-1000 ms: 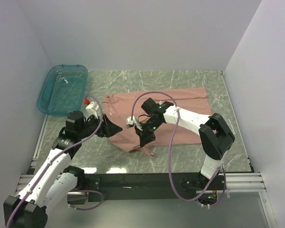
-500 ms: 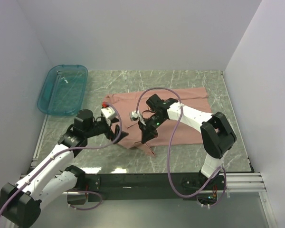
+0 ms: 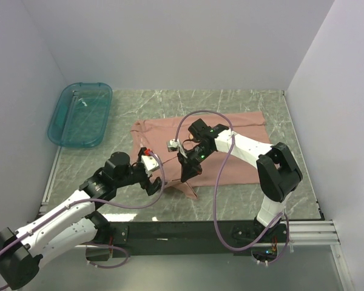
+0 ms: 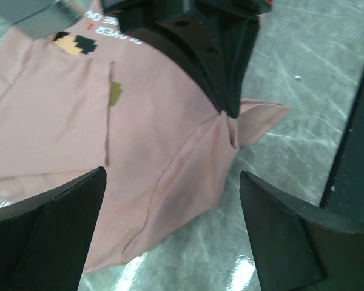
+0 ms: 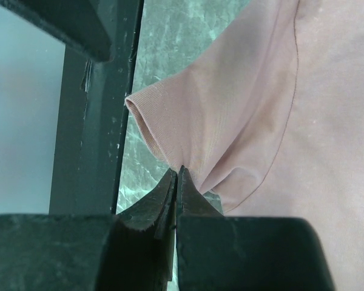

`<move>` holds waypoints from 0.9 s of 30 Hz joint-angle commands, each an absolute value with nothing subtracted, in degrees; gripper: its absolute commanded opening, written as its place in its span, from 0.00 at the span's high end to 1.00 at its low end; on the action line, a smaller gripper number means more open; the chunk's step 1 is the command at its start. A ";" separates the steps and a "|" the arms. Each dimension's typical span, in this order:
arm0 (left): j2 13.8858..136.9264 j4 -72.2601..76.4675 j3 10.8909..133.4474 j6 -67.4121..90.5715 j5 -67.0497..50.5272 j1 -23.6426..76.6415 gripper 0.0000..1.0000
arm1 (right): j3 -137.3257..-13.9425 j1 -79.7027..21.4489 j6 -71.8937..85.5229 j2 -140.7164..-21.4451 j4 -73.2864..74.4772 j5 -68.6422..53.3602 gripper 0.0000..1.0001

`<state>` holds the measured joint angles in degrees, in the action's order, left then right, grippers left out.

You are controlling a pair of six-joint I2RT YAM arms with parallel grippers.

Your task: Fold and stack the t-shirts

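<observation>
We see the dusty-pink t-shirt (image 3: 236,136) spread on the marble table (image 3: 170,103), our right gripper (image 5: 177,174) clamped tight on a pinch of its near edge; our left gripper (image 4: 173,182) hovers just beside, fingers spread wide, holding nothing

A grey-green marble-patterned tabletop (image 3: 230,103) sits boxed in by plain matte white panels: a back wall (image 3: 182,42), a left wall (image 3: 12,109) and a right wall (image 3: 343,121). A black metal rail (image 3: 182,230) lines its near edge, ending in silver aluminium framing (image 3: 315,229). Soft, even light leaves pale glare near the rail.
</observation>
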<state>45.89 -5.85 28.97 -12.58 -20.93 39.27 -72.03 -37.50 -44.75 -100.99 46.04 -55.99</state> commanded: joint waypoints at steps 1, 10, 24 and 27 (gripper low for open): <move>44.12 -3.78 28.74 -13.62 -16.53 39.55 0.02 | -74.00 -36.91 -44.39 -99.41 45.26 -57.74 1.00; 42.01 -3.96 27.95 -15.02 -18.01 39.55 0.01 | -74.00 -36.83 -44.03 -99.32 45.09 -57.66 1.00; 43.33 -3.87 26.98 -25.84 -19.95 45.44 0.07 | -74.18 -36.83 -43.77 -100.20 45.09 -58.80 1.00; 46.04 -3.43 27.68 -26.98 -20.30 45.88 0.08 | -74.18 -36.83 -43.68 -100.28 45.17 -58.97 1.00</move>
<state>44.23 -5.34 27.20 -23.57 -19.49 45.39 -72.03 -37.23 -43.92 -100.99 45.67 -56.84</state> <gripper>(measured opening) 0.926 0.009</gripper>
